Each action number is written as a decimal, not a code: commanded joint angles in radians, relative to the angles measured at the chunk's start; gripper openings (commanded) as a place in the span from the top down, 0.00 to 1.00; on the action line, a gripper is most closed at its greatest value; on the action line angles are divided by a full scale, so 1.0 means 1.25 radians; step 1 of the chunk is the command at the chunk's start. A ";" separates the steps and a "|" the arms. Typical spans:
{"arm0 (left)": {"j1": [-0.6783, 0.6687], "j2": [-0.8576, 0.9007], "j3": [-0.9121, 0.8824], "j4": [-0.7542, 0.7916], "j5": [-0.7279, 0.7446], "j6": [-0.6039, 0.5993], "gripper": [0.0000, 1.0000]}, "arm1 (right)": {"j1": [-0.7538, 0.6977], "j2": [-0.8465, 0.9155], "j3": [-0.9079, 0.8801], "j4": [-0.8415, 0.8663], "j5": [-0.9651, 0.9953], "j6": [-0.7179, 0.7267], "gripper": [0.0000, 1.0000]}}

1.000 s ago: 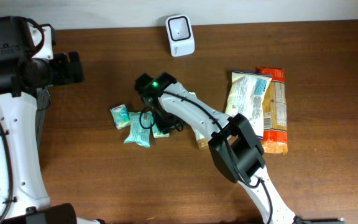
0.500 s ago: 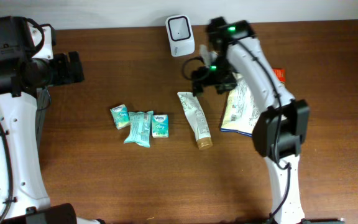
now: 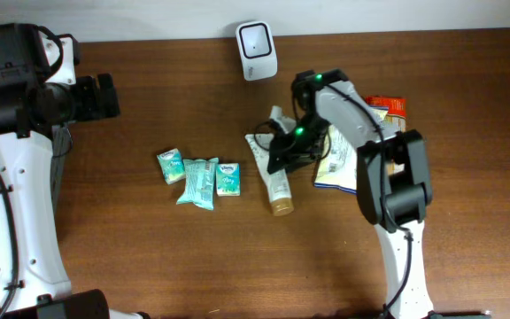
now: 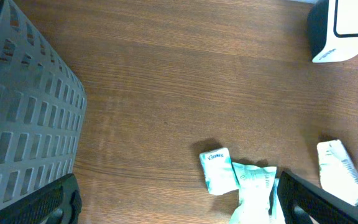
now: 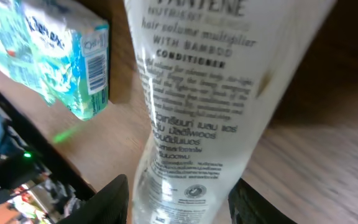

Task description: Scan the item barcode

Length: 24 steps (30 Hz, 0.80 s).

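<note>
Dark, wood-grained table point(image 3: 149, 257). Lower right of the white, rounded scanner point(image 3: 257, 50) lie crinkly snack bags point(image 3: 351, 151). Just below it lies the smooth, pale conditioner tube point(image 3: 274, 182) with its gold cap, and soft teal tissue packs point(image 3: 199, 180) lie lower left. The right hand point(image 3: 283, 151), beside the scanner half a second ago, now clamps the tube, which has shifted slightly. The left hand point(image 4: 179, 208), far left, is spread wide.

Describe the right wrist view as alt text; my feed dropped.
A white Pantene conditioner tube fills the frame, its printed text facing the camera, with the jaws flanking its lower end. A teal tissue pack with a barcode lies upper left on the wooden table.
</note>
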 commanded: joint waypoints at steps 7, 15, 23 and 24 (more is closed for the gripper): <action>0.005 -0.004 0.006 0.001 0.006 -0.002 0.01 | 0.063 -0.004 0.278 -0.195 0.136 0.062 0.43; 0.005 -0.004 0.006 0.001 0.006 -0.002 0.01 | 0.189 -0.004 0.149 -0.207 0.131 0.144 0.44; 0.005 -0.004 0.006 0.001 0.006 -0.002 0.01 | 0.183 -0.004 0.070 -0.230 0.250 0.180 0.58; 0.005 -0.004 0.006 0.001 0.006 -0.002 0.01 | 0.178 -0.004 0.068 -0.234 0.276 0.187 0.58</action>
